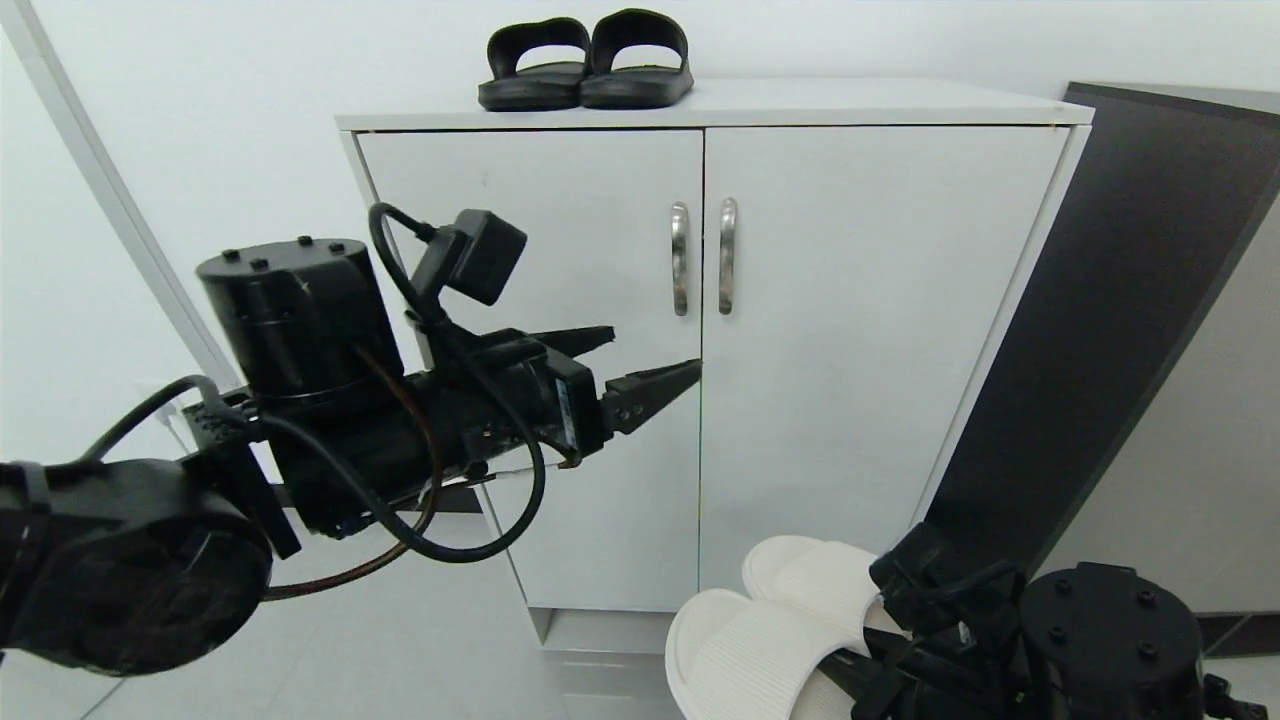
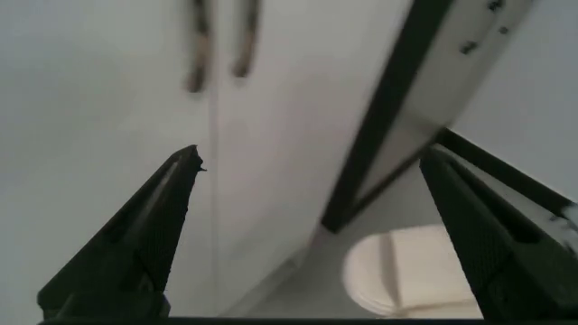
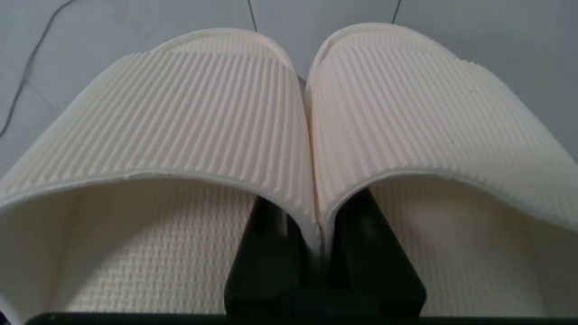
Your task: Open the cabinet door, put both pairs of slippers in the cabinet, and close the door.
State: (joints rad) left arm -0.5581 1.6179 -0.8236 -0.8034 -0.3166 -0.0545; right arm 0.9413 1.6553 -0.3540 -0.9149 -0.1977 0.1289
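Door-opening is the step I am judging in hand: the white two-door cabinet (image 1: 850, 400) is standing shut. My left end effector (image 1: 655, 350), spread wide, is hovering just below the left metal handle (image 1: 680, 258), needing to rise and close on it. My right end effector (image 3: 318, 236) is pinching the white ribbed slippers (image 1: 760, 630) low on the right. Black rubber slippers (image 1: 585, 65) are lying on the cabinet top. Open room for the door's swing is lying to the left.

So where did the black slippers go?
In the head view, the black slippers sit on top of the white cabinet, toward its left end.
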